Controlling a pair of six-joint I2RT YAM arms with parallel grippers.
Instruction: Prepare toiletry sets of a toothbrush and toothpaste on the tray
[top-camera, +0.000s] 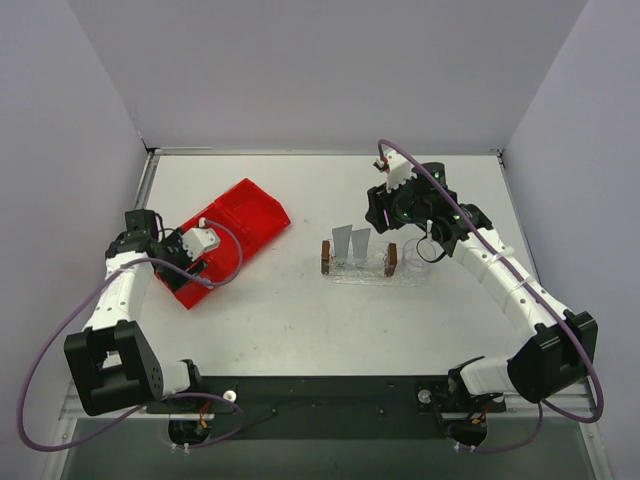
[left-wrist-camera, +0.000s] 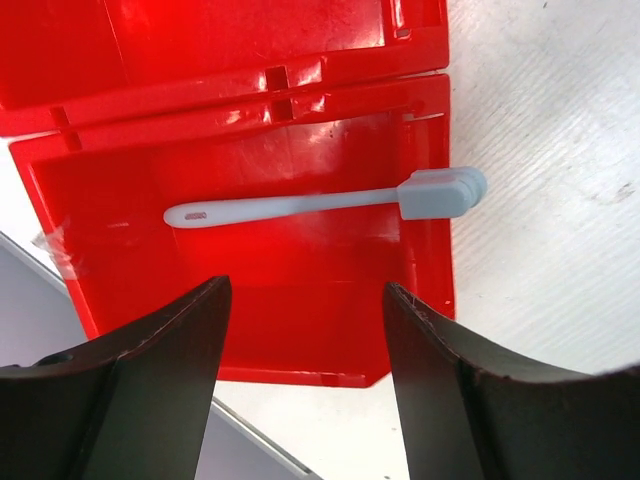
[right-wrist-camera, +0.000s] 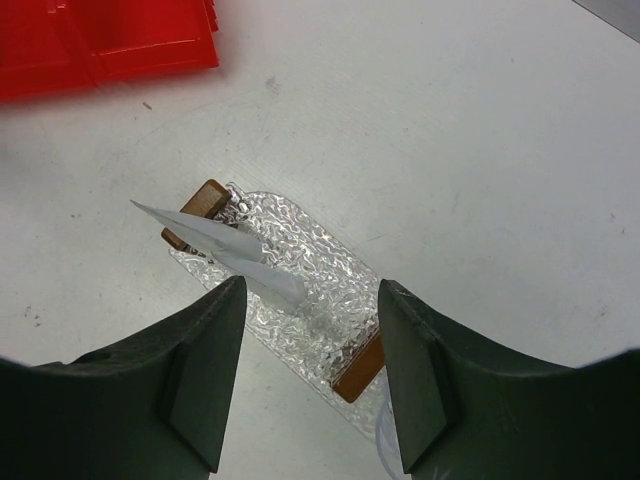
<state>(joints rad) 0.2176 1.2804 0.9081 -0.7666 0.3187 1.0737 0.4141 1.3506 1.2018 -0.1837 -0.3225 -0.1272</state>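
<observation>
The pale blue toothbrush (left-wrist-camera: 300, 203) lies flat in the end compartment of the red bin (left-wrist-camera: 250, 290), its head over the bin's right wall. My left gripper (left-wrist-camera: 305, 300) is open and empty, just above that compartment; in the top view it (top-camera: 193, 268) hovers over the bin's near end. Two silvery toothpaste tubes (top-camera: 342, 241) (top-camera: 361, 243) stand in the small clear rack (top-camera: 358, 264) with brown ends, on the clear textured tray (top-camera: 410, 272). My right gripper (right-wrist-camera: 312, 300) is open and empty above the tray (right-wrist-camera: 330, 250), with the tubes (right-wrist-camera: 215, 240) just left of it.
The red bin (top-camera: 225, 235) lies diagonally at the table's left, its corner also showing in the right wrist view (right-wrist-camera: 110, 50). The rack's brown ends (right-wrist-camera: 357, 370) stand lower than my right fingers. The table's raised back edge (top-camera: 320, 152) and side walls bound the space.
</observation>
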